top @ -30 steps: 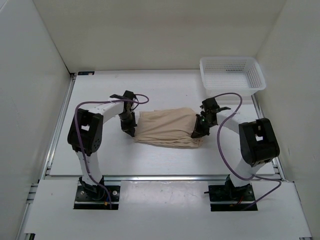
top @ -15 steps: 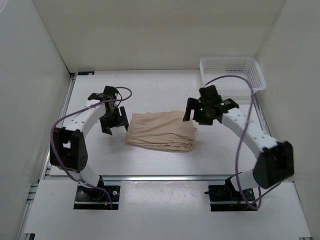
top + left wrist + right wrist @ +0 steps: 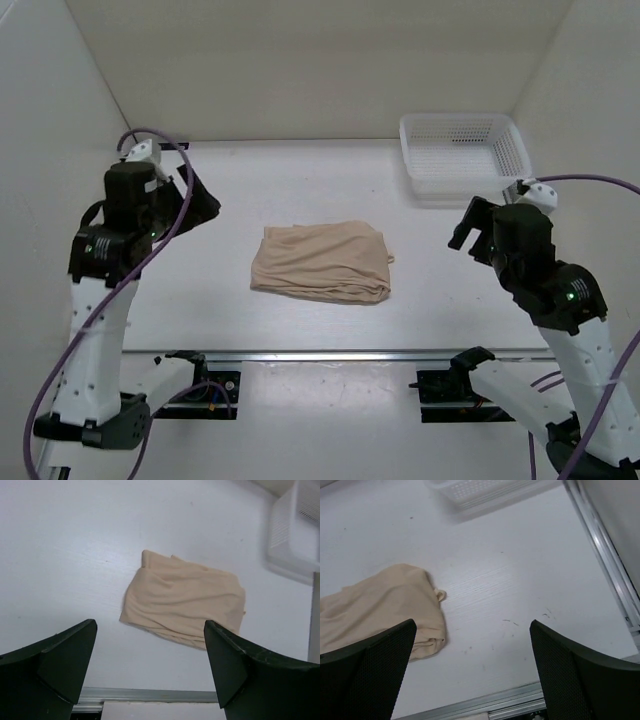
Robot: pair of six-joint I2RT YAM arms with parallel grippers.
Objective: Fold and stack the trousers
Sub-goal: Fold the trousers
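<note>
1. Trousers (image 3: 322, 262): folded into a flat, layered pad at mid-worktop, slightly nearer the front edge, touching neither tool. Lying squared and free, probably because the folding looks finished.
2. Left tool (image 3: 150, 627): set wide apart, gripping nothing. Hangs high by the left edge of the worktop (image 3: 300, 170), looking down on the pad. Likely held clear so nothing drags the folds.
3. Right tool (image 3: 472, 625): spread wide too, empty. Hangs high near the right edge, well apart from the cloth's right end, likely for the same reason.
4. Basket (image 3: 462, 150): white mesh, at the far right corner, well apart from the pad. Possibly the stacking place, though that cannot be confirmed.
</note>
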